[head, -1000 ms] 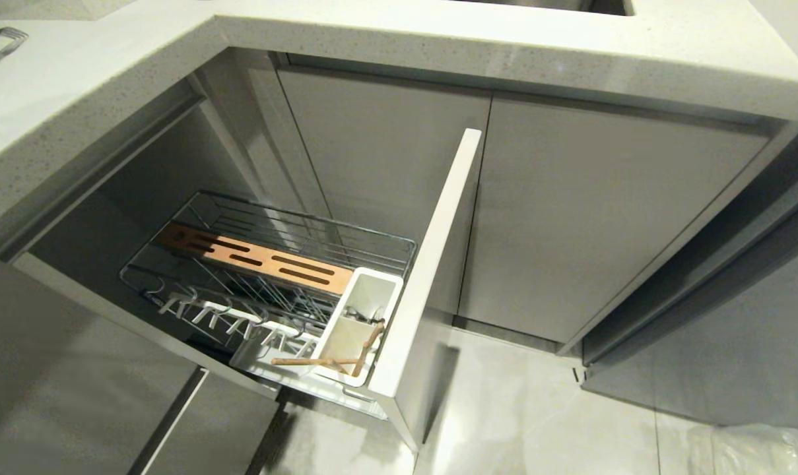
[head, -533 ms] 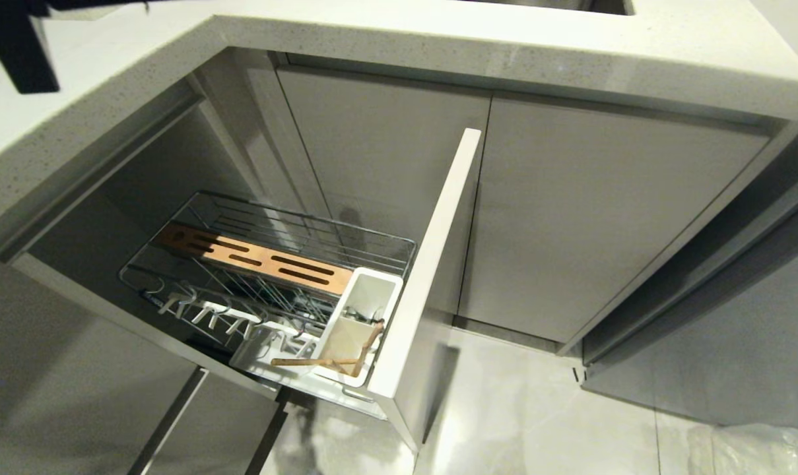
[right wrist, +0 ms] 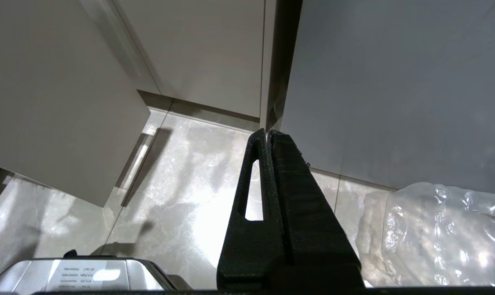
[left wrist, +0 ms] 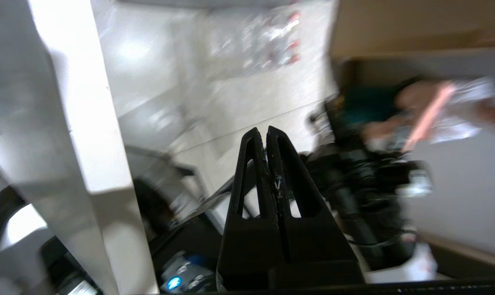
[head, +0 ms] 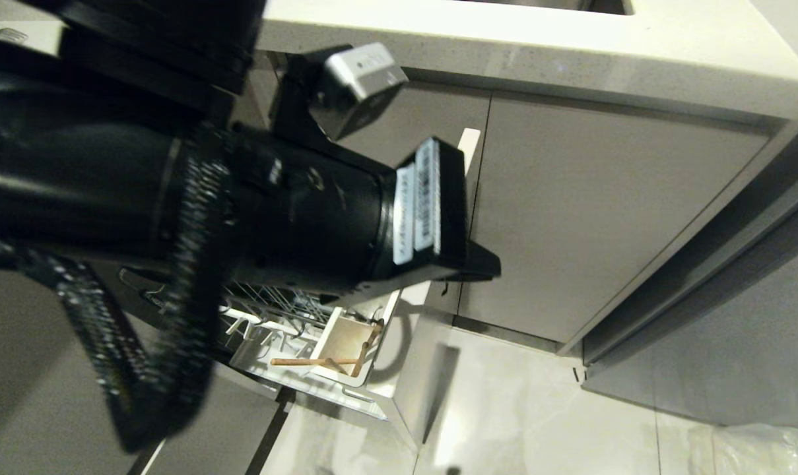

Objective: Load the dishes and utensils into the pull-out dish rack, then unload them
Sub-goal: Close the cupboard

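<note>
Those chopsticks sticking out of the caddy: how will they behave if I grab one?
The chopsticks look thin and wooden, so probably light and stiff. They lie crossed and tilted over the white caddy rim, so lifting one may well shift the other. Being slim, they could slip in a pinch.

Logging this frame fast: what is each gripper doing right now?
Left gripper: shut, holding nothing.
Right gripper: shut, empty, parked above the floor.

a home kitchen: speckled stone countertop [head: 570,59], flat grey cabinet doors [head: 603,218], a pull-out dish rack [head: 286,323], glossy floor tiles [head: 537,409]
</note>
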You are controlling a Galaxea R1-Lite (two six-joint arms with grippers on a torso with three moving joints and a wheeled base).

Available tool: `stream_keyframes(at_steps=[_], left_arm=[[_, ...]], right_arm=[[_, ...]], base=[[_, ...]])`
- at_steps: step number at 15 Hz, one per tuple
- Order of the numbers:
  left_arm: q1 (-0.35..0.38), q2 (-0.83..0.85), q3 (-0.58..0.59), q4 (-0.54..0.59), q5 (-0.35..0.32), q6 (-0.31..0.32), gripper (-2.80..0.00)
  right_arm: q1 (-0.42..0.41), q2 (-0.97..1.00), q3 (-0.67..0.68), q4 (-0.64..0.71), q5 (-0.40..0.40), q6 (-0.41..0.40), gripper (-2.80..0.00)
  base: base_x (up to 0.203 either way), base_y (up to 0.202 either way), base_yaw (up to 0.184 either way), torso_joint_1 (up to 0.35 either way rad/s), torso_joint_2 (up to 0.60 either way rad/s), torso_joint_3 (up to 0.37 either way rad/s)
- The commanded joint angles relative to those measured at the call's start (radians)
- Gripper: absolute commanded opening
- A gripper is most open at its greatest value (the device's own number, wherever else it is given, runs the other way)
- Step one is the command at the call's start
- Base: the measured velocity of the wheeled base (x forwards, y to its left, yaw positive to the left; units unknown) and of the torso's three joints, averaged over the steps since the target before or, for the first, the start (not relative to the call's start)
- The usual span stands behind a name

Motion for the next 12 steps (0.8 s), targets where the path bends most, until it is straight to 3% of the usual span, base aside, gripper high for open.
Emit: stream_keyframes(at_steps=[1, 7, 12], left_arm=[[-0.02, 0.082, -0.004, 0.012, 0.021, 0.004, -2.8], [-0.024, 0.163, -0.128, 0.186, 0.387, 0.027, -2.8], [-0.037, 0.162, -0.159, 0.237, 0.6, 0.028, -2.8]], right_arm=[[0.0, 0.0, 0.0, 0.0, 0.0, 0.0, -2.8], [0.0, 0.0, 0.0, 0.0, 0.0, 0.0, -2.8], [0.0, 0.0, 0.0, 0.0, 0.0, 0.0, -2.8]], base=[[0.0, 0.0, 0.0, 0.0, 0.0, 0.0], [0.0, 0.0, 0.0, 0.0, 0.0, 0.0], [0.0, 0.0, 0.0, 0.0, 0.0, 0.0]])
